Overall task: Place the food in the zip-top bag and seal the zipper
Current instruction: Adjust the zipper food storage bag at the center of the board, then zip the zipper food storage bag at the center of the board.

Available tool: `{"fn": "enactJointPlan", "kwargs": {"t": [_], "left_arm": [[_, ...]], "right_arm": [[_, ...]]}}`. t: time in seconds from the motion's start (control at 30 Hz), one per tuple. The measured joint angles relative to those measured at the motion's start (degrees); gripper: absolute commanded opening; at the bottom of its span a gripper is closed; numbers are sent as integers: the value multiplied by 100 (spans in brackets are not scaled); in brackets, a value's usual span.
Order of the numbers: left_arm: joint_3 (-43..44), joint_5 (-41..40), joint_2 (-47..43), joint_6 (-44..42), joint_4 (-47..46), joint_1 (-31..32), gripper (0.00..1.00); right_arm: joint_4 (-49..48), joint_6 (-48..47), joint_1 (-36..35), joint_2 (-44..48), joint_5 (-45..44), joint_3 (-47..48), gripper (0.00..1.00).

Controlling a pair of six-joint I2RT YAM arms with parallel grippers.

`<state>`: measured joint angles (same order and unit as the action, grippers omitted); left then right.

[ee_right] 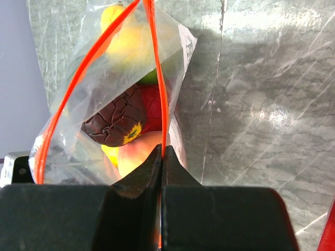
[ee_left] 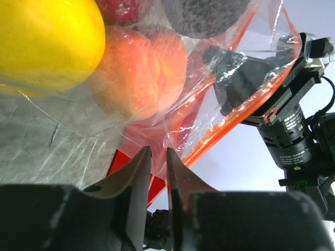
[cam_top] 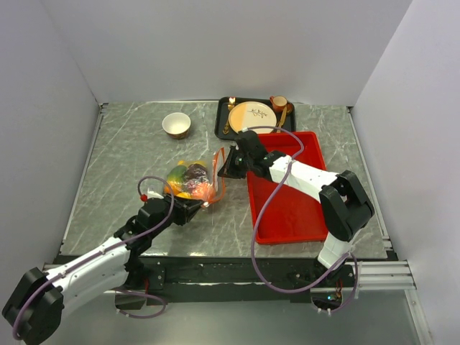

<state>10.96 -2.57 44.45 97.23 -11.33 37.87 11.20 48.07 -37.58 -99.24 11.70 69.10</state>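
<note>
The clear zip-top bag (cam_top: 192,181) lies mid-table with the food inside: a yellow lemon (ee_left: 42,42), a peach (ee_left: 141,73), a dark plum (ee_right: 112,123) and a red apple (ee_right: 152,107). Its mouth faces the right arm and gapes open. The orange-red zipper (ee_right: 157,68) splits into two strips. My right gripper (ee_right: 162,152) is shut on one strip and holds it up off the table; it also shows in the top view (cam_top: 228,169). My left gripper (ee_left: 157,157), which the top view shows at the bag's near edge (cam_top: 195,208), is still slightly open and closing. A white slider tab shows at the zipper's near end.
A red tray (cam_top: 287,208) lies right of the bag, under the right arm. A black tray with a cream plate (cam_top: 251,115), cutlery and a cup (cam_top: 279,103) stands at the back. A small bowl (cam_top: 176,124) sits at the back left. Walls enclose the table.
</note>
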Motion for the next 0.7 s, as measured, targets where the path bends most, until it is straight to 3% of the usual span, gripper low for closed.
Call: {"fn": "enactJointPlan", "kwargs": {"t": [0.07, 0.2, 0.3, 0.37, 0.43, 0.53, 0.7], "left_arm": [[-4, 15, 70, 2, -48, 0, 16], [-2, 37, 157, 0, -131, 0, 1], [-11, 35, 151, 15, -162, 0, 1], [-46, 35, 129, 22, -181, 0, 1], [-55, 35, 101, 37, -173, 0, 1], [-55, 33, 63, 31, -160, 0, 1], [-70, 26, -42, -52, -153, 0, 1]], "right_arm": [[0, -9, 0, 0, 2, 0, 0], [2, -20, 0, 0, 2, 0, 0], [2, -35, 0, 0, 4, 0, 0], [4, -48, 2, 0, 9, 0, 12], [7, -79, 2, 0, 15, 0, 32], [83, -140, 15, 11, 15, 15, 53], [304, -175, 127, 573, -52, -199, 63]]}}
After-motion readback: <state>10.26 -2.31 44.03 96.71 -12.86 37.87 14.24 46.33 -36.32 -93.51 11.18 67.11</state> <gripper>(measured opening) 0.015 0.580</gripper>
